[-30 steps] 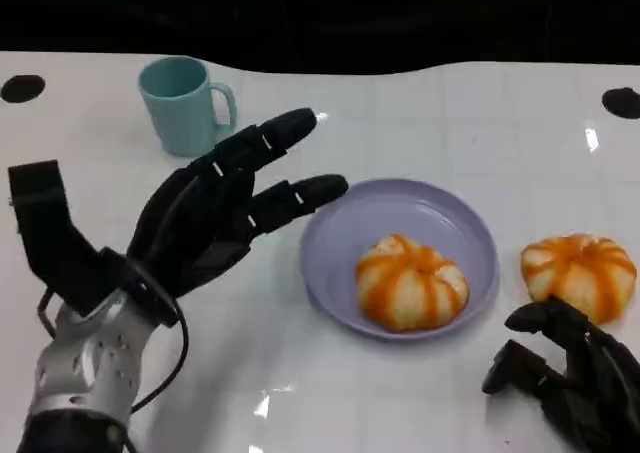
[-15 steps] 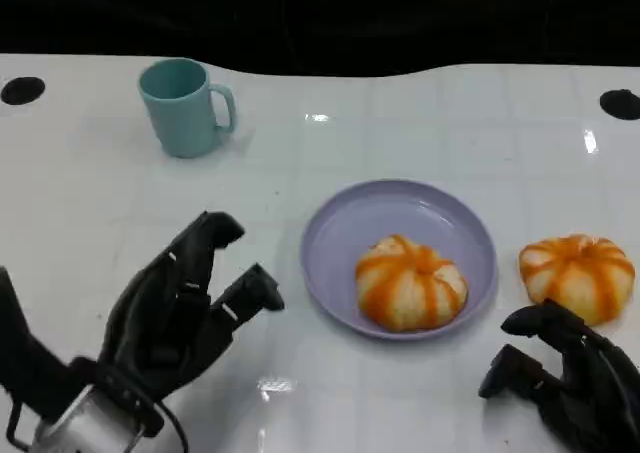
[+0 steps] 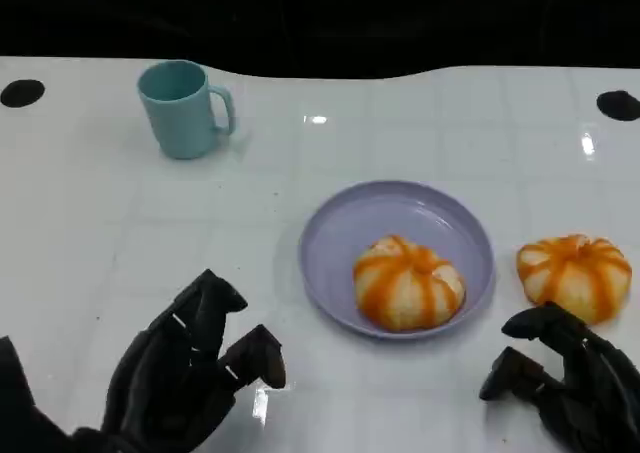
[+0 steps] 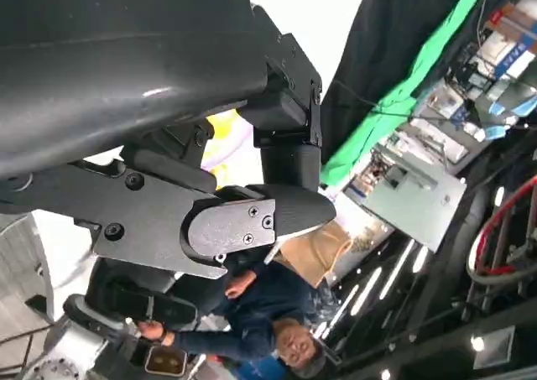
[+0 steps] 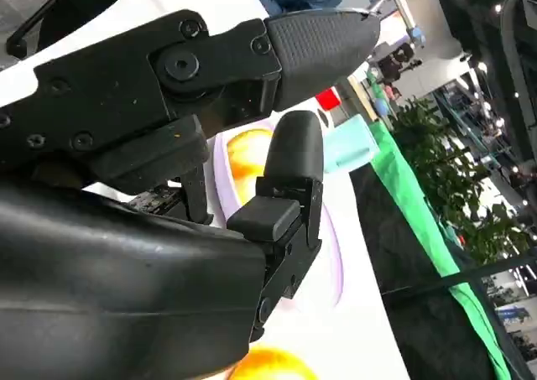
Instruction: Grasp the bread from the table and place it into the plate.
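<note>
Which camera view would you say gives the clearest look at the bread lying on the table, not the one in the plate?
The head view: the bread on the table shows whole, right of the plate. The right wrist view catches an orange sliver; the left wrist view shows nothing recognisable of it.

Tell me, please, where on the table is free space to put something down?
Bare table lies between the cup and the plate, and along the far edge behind the plate. It is crowded near the right hand, close to the loose bread.

Table (image 3: 420, 123) – white, glossy, light glare. Plate (image 3: 330, 223) – smooth lilac plastic, slight sheen. Mug (image 3: 183, 106), upper left, matt teal. Hands (image 3: 185, 378) matt black plastic.
</note>
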Controlling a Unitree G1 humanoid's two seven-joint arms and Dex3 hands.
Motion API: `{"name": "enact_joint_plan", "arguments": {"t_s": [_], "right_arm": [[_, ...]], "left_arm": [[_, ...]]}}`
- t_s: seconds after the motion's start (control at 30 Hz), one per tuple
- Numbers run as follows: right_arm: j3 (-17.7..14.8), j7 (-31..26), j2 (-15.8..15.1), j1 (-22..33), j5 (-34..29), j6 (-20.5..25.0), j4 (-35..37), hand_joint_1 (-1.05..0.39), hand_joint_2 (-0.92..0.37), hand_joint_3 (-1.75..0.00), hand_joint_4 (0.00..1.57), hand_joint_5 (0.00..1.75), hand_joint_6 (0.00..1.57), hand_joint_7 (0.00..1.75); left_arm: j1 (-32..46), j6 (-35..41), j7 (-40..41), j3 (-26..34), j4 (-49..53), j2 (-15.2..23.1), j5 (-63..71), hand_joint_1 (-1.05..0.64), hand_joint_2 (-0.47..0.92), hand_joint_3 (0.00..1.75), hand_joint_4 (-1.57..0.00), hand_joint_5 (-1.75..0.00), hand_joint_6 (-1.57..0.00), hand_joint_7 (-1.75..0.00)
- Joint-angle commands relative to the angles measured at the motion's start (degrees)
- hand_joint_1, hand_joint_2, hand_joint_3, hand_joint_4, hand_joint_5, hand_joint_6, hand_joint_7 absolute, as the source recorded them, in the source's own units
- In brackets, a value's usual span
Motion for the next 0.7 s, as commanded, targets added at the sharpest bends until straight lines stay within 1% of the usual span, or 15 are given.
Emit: {"name": "enact_joint_plan", "arguments": {"t_s": [0.03,0.17,0.3,0.43,0.57,0.7], "right_arm": [[-0.09,0.2,-0.72,0.67,0.63,0.76,-1.3,-0.52,-0.92,-0.22,0.68,1.47,0.62,1.11],[0.02,0.11,-0.74,1.01,0.19,0.15,-1.71,-0.52,-0.92,-0.23,0.67,1.48,0.62,1.12],[-0.02,0.33,-0.87,1.16,0.46,0.66,-1.94,-0.53,-0.92,-0.23,0.67,1.49,0.62,1.13],[0.01,0.0,-0.86,1.65,0.22,0.48,-2.46,-0.53,-0.92,-0.23,0.68,1.49,0.62,1.14],[0.07,-0.5,-0.84,1.98,0.0,0.51,-2.99,-0.52,-0.92,-0.24,0.68,1.49,0.62,1.14],[-0.07,0.37,-1.05,1.94,0.88,1.76,-3.06,-0.51,-0.92,-0.24,0.67,1.49,0.61,1.14]], "left_arm": [[0.58,-2.22,-0.97,-0.12,1.26,1.25,1.43,-0.51,0.92,0.47,-0.8,-1.75,-0.56,-1.75],[0.38,-3.89,-2.13,-0.34,3.31,1.73,2.21,-0.51,0.92,0.46,-0.8,-1.75,-0.55,-1.75],[0.34,-3.2,-2.46,-0.42,3.98,2.15,1.78,-0.53,0.92,0.42,-0.8,-1.75,-0.56,-1.75],[-0.37,-5.81,-4.48,-0.75,5.54,2.75,3.1,-0.54,0.92,0.41,-0.82,-1.75,-0.57,-1.75],[-0.99,-5.98,-5.24,-0.33,6.57,3.04,2.89,-0.54,0.92,0.41,-0.81,-1.75,-0.56,-1.75],[-0.44,-5.41,-4.94,-0.81,5.89,3.15,3.1,-0.54,0.92,0.41,-0.8,-1.75,-0.56,-1.75]]}}
